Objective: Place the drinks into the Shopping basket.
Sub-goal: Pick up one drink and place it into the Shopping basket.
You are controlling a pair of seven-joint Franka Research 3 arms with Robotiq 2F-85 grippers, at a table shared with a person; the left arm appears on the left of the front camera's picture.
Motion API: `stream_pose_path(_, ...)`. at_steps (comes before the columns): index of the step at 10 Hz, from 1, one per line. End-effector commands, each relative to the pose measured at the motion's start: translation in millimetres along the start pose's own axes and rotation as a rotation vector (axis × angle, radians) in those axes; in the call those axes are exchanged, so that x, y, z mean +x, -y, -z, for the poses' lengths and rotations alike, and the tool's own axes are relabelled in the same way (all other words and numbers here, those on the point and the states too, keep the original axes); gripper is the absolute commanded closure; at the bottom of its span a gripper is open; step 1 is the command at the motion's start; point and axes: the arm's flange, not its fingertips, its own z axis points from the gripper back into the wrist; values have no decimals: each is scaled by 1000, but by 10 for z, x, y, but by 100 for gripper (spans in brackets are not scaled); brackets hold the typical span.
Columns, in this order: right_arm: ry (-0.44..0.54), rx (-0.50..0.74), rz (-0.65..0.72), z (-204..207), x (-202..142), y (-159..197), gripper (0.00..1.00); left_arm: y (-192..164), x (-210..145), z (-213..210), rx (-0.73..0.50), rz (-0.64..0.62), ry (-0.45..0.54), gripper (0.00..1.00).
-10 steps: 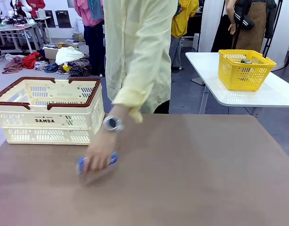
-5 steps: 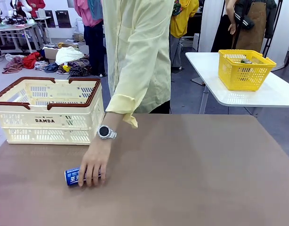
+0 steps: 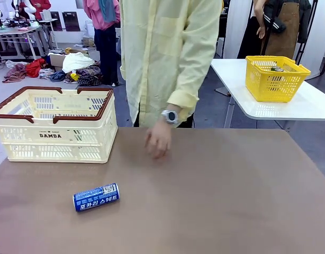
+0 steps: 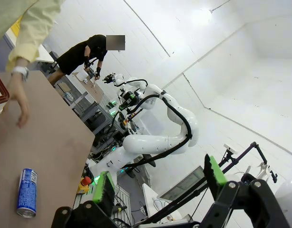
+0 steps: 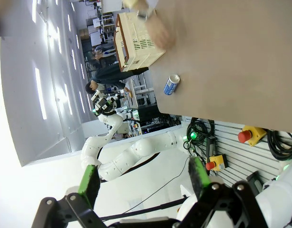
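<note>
Brown and matte, the table (image 3: 215,201) stretches across to a person in a pale yellow shirt standing at its far edge. A slim blue drink can (image 3: 96,197) with white lettering and a silver top lies on its side on our left half of it. It sits on our side of the large cream-white slotted plastic shopping basket (image 3: 25,138) with the brown rim, apart from it and not yet inside. The person's hand (image 3: 158,140) hangs just above the table near the middle, to the right of that basket.

Our left claw (image 4: 159,183) is spread wide with nothing between its green pads, and it is held well clear of the table. Our right claw (image 5: 144,178) is likewise spread and empty, off beyond the table's near edge.

We judge the main risk to be the can rolling. It rests on its round side, so a finger that touches one flank before the other could push it away from the grip. A pinch across the smooth curved body may also slip during the lift. We would need to clear the basket's high wall, or the can could strike the rim and drop. The hand is close to the basket, so a wide swing might meet it. We must also not take the small bright yellow basket (image 3: 276,79) on the white table (image 3: 310,108) behind for the target.
</note>
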Motion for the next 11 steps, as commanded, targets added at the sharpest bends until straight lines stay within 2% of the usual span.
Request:
stream_pose_path(1,3,14,-6,-13,-4,-34,0,12,-23,25,-8,11,12,0)
stream_pose_path(3,3,14,-6,-13,-4,-34,0,0,0,0,0,0,0,0)
stream_pose_path(4,3,14,-6,-13,-4,-34,0,189,89,262,40,-6,-57,0)
stream_pose_path(5,3,14,-6,-13,-4,-34,0,279,338,735,60,-54,-268,0)
stream_pose_path(7,3,14,-6,-13,-4,-34,0,293,768,1854,254,-227,-618,0)
stream_pose_path(8,3,14,-6,-13,-4,-34,0,208,811,2421,426,-285,-795,0)
stream_pose_path(9,3,14,-6,-13,-4,-34,0,87,775,2783,750,-269,-846,0)
stream_pose_path(10,3,14,-6,-13,-4,-34,0,-20,728,3016,1108,-125,-787,0)
stream_pose_path(11,3,14,-6,-13,-4,-34,0,-71,652,3142,1326,40,-895,0)
